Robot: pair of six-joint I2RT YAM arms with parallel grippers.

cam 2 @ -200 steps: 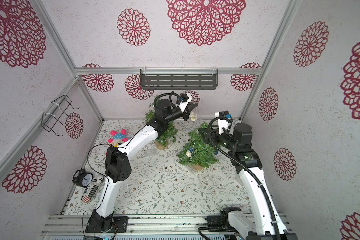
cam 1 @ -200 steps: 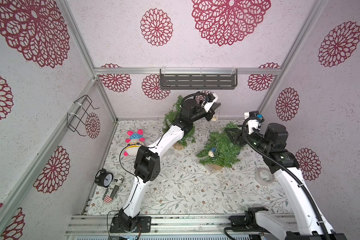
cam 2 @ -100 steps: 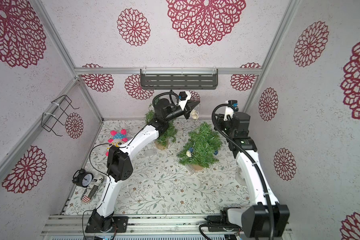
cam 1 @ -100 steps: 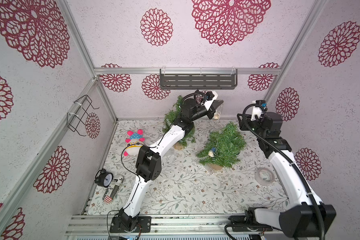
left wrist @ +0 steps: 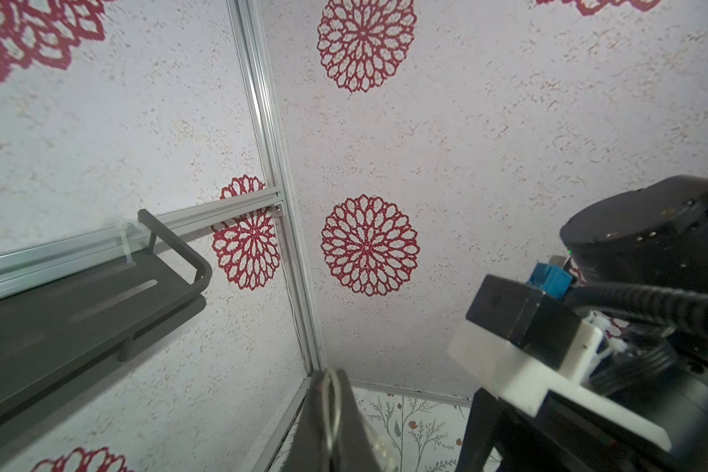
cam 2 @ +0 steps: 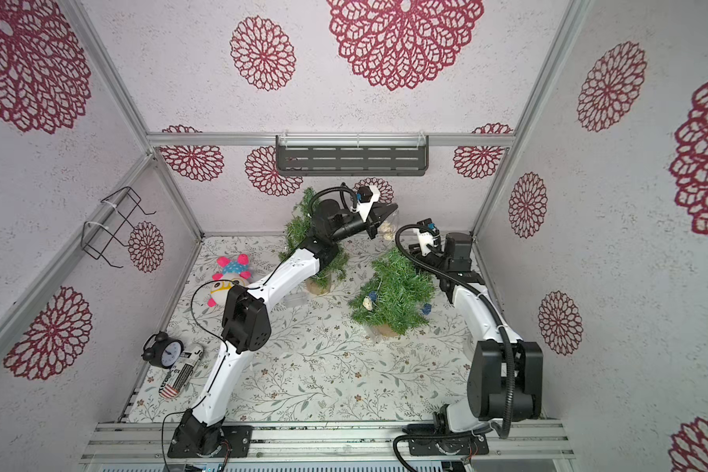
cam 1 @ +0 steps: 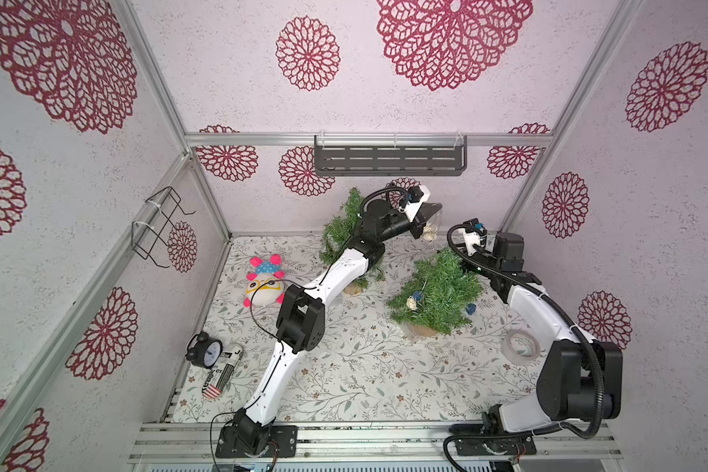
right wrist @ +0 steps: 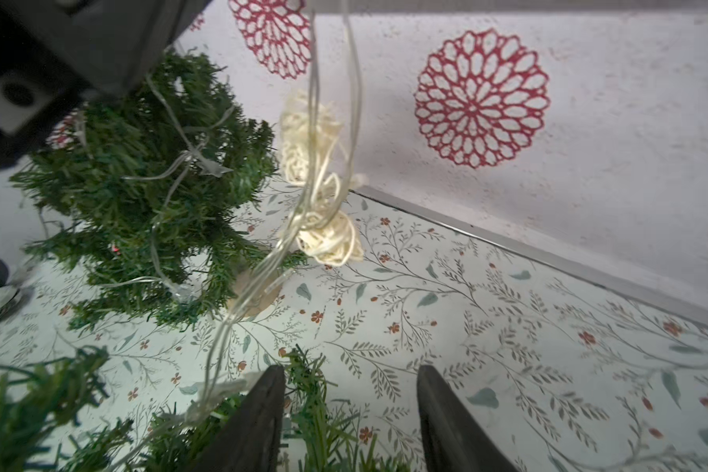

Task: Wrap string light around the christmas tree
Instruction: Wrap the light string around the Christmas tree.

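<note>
The string light [right wrist: 328,241] is being held up by the left gripper [left wrist: 330,380], fingers pressed together on the wire, above and behind the christmas tree [cam 1: 438,294]. From there the strand, with its woven balls, is being left hanging toward that tree's top. The right gripper [right wrist: 350,370], raised clear of the tree half a second ago, is being lowered back onto its tip. Its fingers are being kept apart, with needles between them and nothing pinched. The left gripper is being kept almost in place.
</note>
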